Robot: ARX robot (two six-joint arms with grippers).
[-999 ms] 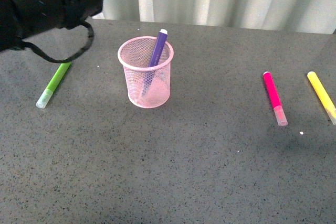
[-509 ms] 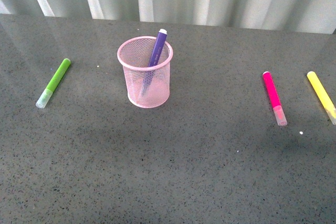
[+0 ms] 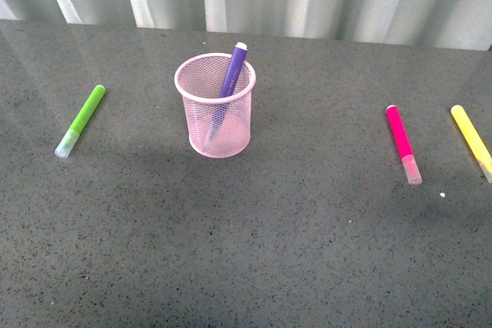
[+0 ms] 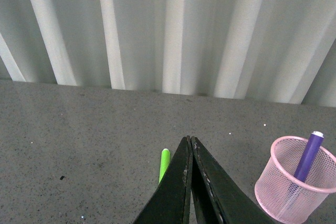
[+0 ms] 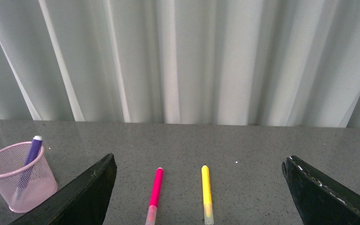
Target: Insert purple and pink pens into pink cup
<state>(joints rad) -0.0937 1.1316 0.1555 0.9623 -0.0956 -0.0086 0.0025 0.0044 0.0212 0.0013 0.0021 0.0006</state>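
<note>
Two pens, front view: purple pen (image 3: 234, 67) stands tilted inside the pink cup (image 3: 219, 124), upper end above the rim; pink pen (image 3: 401, 140) lies flat on the counter (image 3: 254, 243), well right of the cup and outside it.
Other markers, front view: green marker (image 3: 83, 117) lies left of the cup; yellow marker (image 3: 470, 140) lies right of the pink pen, not touching it.
Left wrist view: left gripper (image 4: 189, 141) jaws pressed together, nothing between them; green marker just beyond, cup to the right.
Right wrist view: right gripper (image 5: 198, 161) jaws spread wide, holding nothing; pink pen and yellow marker lie side by side beyond them.
</note>
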